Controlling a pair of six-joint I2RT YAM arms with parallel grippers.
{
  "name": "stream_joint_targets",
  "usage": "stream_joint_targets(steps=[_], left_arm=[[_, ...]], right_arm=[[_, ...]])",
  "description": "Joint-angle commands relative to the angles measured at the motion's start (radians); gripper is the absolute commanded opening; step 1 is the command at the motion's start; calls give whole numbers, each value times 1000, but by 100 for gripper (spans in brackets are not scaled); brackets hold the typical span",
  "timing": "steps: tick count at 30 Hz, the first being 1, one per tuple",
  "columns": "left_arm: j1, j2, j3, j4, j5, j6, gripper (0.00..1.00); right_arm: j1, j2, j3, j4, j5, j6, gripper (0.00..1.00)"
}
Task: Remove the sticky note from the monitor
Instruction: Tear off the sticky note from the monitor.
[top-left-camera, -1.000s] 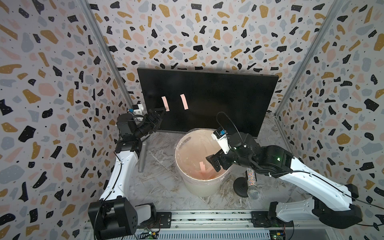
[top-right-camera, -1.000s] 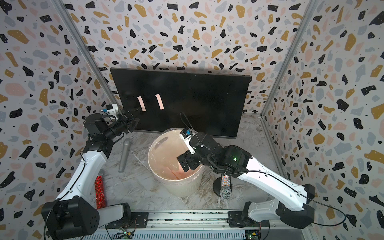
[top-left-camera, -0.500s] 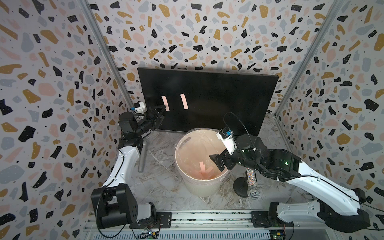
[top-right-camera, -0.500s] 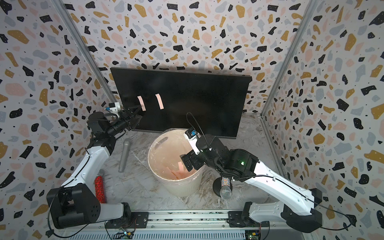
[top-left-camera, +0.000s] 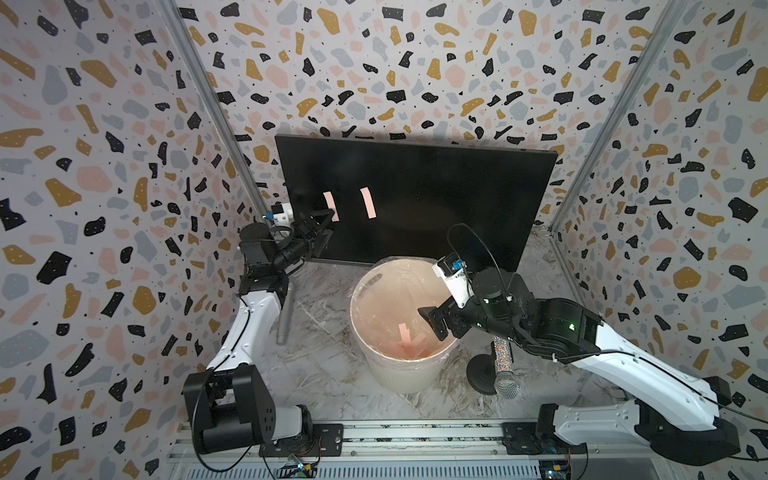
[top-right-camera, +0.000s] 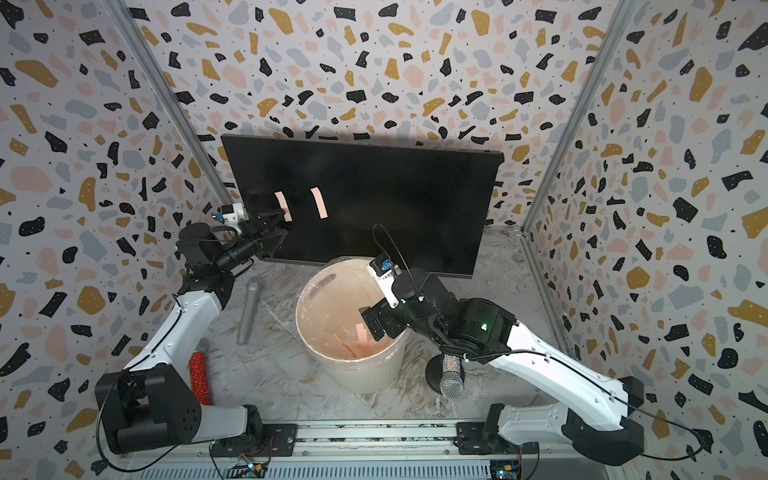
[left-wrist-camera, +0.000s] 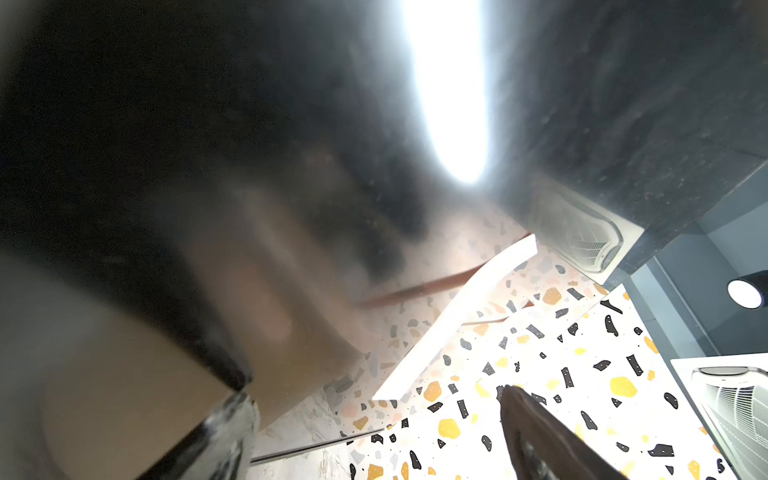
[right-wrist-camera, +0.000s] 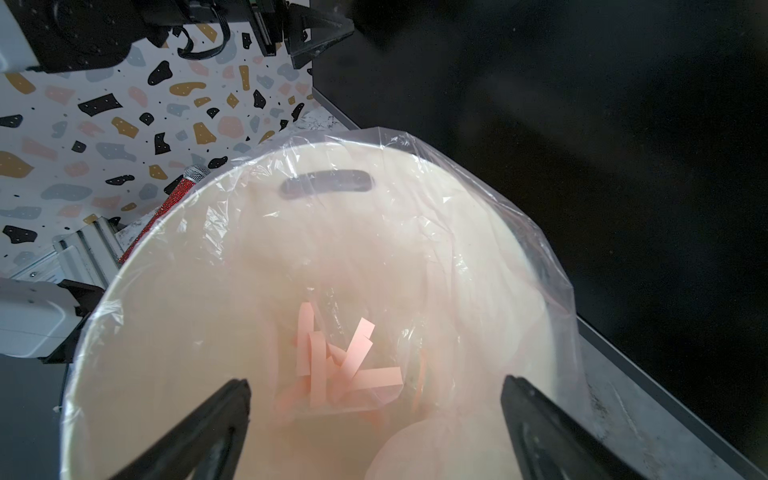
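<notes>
The monitor (top-left-camera: 436, 199) stands dark against the back wall, leaning back a little, seen in both top views (top-right-camera: 395, 199); the bin (top-left-camera: 399, 380), white and lined with a clear bag, stands on the marble floor just in front of its lower edge.

The right gripper (top-left-camera: 430, 324) hangs over the bin's near-right rim; in the right wrist view (right-wrist-camera: 376, 384) its jaws are spread wide with nothing between them.

The left gripper (top-left-camera: 328, 224) is raised to the monitor's lower-left part; its jaws stand apart and clamp nothing that I can see; the upper fingertip is at the lower end of the left note (top-left-camera: 331, 205), though I cannot tell whether it touches; the left wrist view is mostly blur and glare.

A grey mic (top-left-camera: 286, 311) lies on the floor left of the bin; a glitter mic (top-left-camera: 505, 370) sits on a black stand right of it; a red mic (top-right-camera: 199, 376) lies by the left arm's base.

Both pink notes are stuck to the screen, left of centre; the right note (top-left-camera: 368, 203) is beside the left one, apart from it; loose notes (right-wrist-camera: 349, 361) lie in the bin's bottom.
</notes>
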Motion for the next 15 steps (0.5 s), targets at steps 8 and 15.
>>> stream_joint_targets(steps=[8,15], left_arm=[[-27,3,69,83,23,-18,85],[-34,1,87,76,28,-29,74]], right_arm=[[1,-23,-6,14,10,9,100],[2,-26,-9,13,9,17,100]])
